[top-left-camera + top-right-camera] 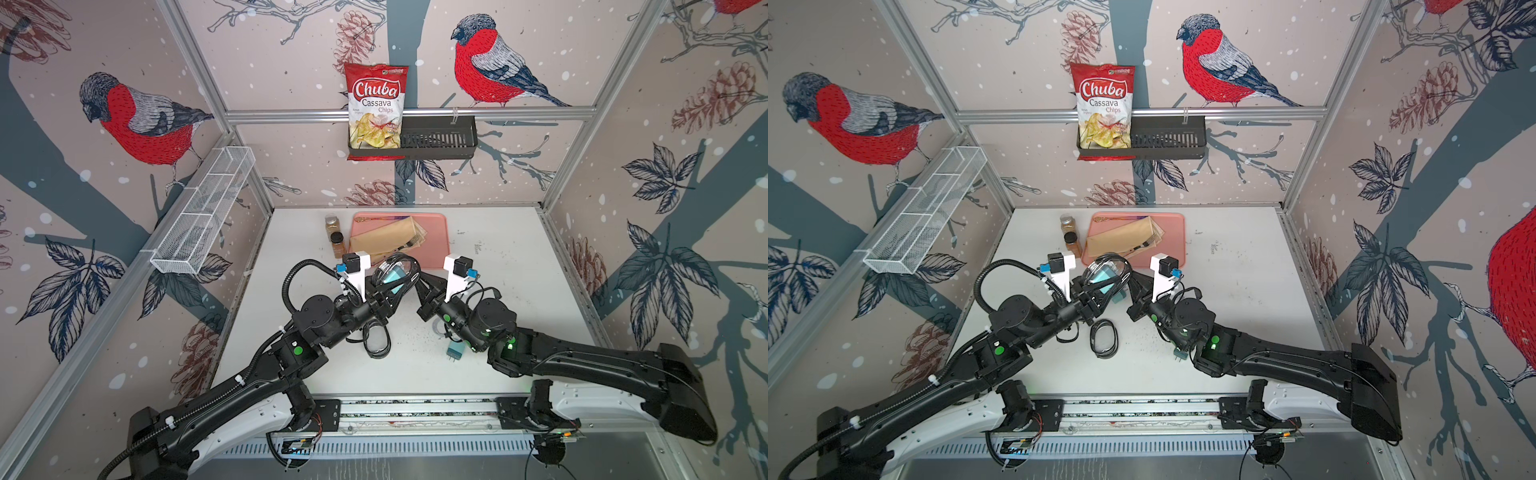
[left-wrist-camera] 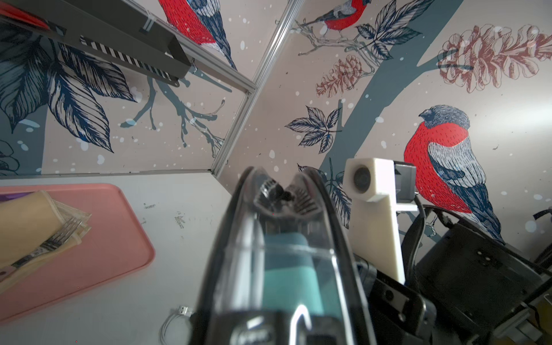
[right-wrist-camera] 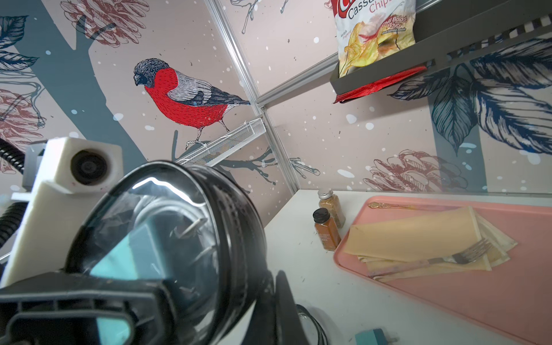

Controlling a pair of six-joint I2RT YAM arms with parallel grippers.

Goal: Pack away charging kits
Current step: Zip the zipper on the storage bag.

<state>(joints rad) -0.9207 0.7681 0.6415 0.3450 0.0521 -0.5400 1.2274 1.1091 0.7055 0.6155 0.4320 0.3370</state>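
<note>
Left wrist view is filled by the black oval clear-lidded case (image 2: pixel 239 254). My left gripper (image 1: pixel 385 291) clamps it by its lower end, on edge above the table, with a teal cube plug adapter (image 2: pixel 286 268) behind the lid. My right gripper (image 1: pixel 423 286) is pinched closed right at the case's rim; whether it has the zip tab I cannot tell.

I judge the step to be zipping this kit shut. I should brace the case firmly with the left and draw the right along the rim's curve, so the case does not twist out of the grip.

Below, a second black oval case (image 1: pixel 377 343) and a loose teal adapter (image 1: pixel 454 351) lie on the white tabletop (image 1: pixel 519 270), with a thin white cable (image 2: pixel 176 316) nearby. Behind stand two brown spice jars (image 1: pixel 336 243) beside a pink plastic tray (image 1: pixel 438 232) with folded tan napkins (image 1: pixel 386 239) and a fork (image 3: pixel 466 257). Bird-print walls (image 1: pixel 540 166) carry a black shelf (image 1: pixel 440 139) with a red chips bag (image 1: pixel 376 108), and a white wire basket (image 1: pixel 203 208).
</note>
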